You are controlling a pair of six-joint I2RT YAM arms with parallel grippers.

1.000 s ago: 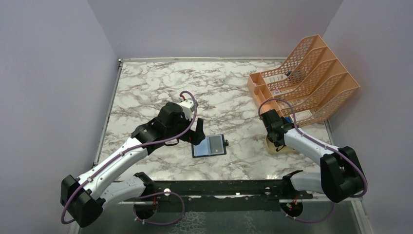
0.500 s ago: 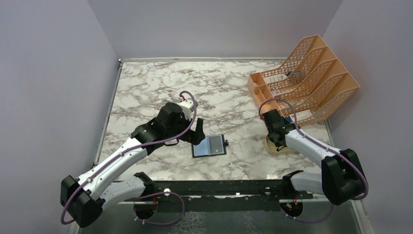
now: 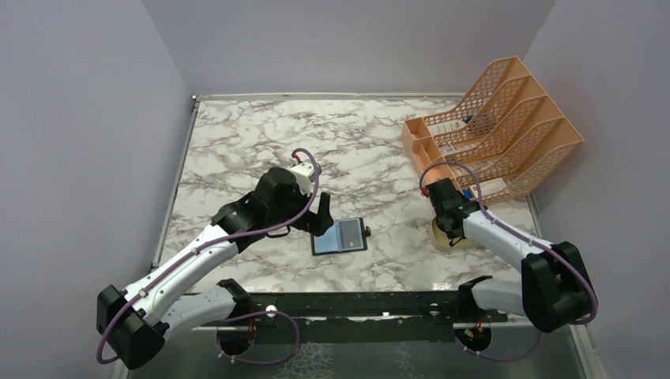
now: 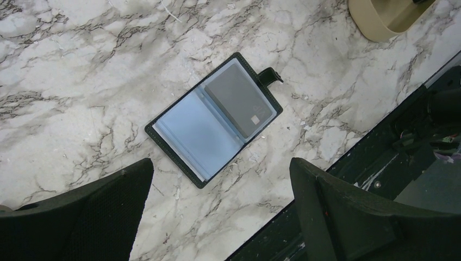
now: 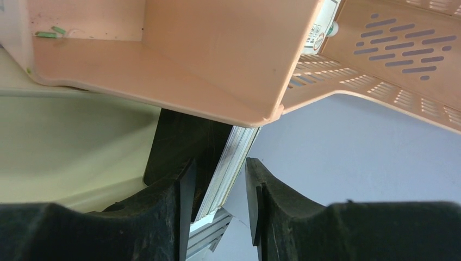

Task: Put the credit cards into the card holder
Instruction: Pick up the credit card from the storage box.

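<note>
The black card holder [image 3: 340,235] lies open and flat on the marble table; in the left wrist view [image 4: 215,119] one pocket holds a grey card [image 4: 237,100] and the other half shows pale blue sleeves. My left gripper [image 3: 318,219] hangs open and empty just left of it, with its fingertips [image 4: 136,179] wide apart. My right gripper [image 3: 450,227] is down in the tan oval dish [image 3: 468,242]. Its jaws [image 5: 219,163] stand around a stack of whitish credit cards [image 5: 235,149] that leans on the left finger, with a gap to the right finger.
The orange mesh file rack [image 3: 498,118] stands at the back right, right behind the dish, and fills the top of the right wrist view [image 5: 163,49]. The tan dish also shows in the left wrist view [image 4: 380,22]. The table's dark front edge [image 4: 380,163] is close to the card holder.
My right gripper has closed very slightly over the dish. The left arm and the card holder have not moved.
</note>
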